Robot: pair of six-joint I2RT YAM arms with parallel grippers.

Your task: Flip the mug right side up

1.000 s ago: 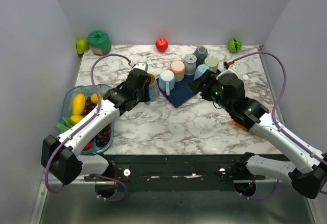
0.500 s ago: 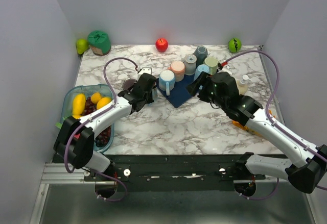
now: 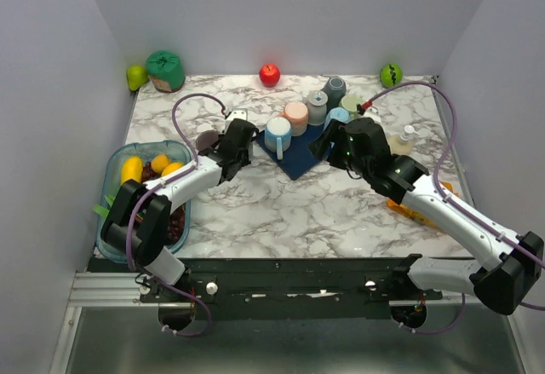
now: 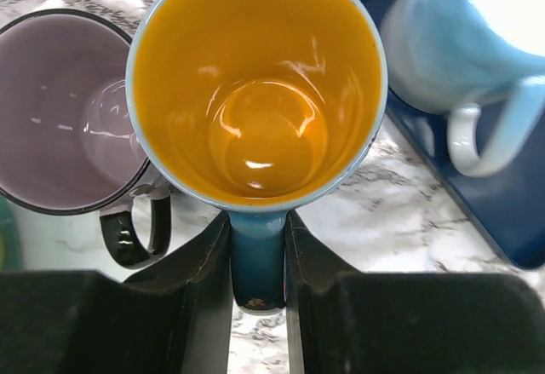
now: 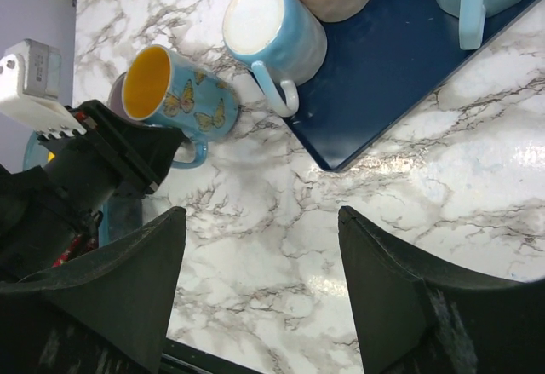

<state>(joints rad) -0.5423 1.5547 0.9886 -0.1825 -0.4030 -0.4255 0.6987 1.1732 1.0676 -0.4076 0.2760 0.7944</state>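
The blue butterfly mug [image 4: 255, 110] with an orange inside is held mouth up just above the marble, close beside an upright purple mug [image 4: 68, 127]. My left gripper [image 4: 257, 246] is shut on the butterfly mug's blue handle. In the top view the left gripper [image 3: 241, 141] covers most of that mug. The right wrist view shows the mug [image 5: 174, 101] and the left gripper [image 5: 128, 161] behind its handle. My right gripper [image 5: 264, 289] is open and empty, above bare marble in front of the navy mat [image 5: 400, 84]. In the top view the right gripper [image 3: 336, 146] hovers at the mat's right side.
Several mugs sit upside down on the navy mat [image 3: 300, 159], the nearest a light blue one [image 3: 278, 134]. A fruit bowl [image 3: 116, 159] stands at the left edge. A red apple [image 3: 269, 74] and green fruit [image 3: 391, 74] line the back wall. A white bottle [image 3: 405, 140] is at the right.
My left gripper has swung the butterfly mug left and down from a raised, tilted hold to mouth up beside the purple mug. My right gripper has moved slightly down.
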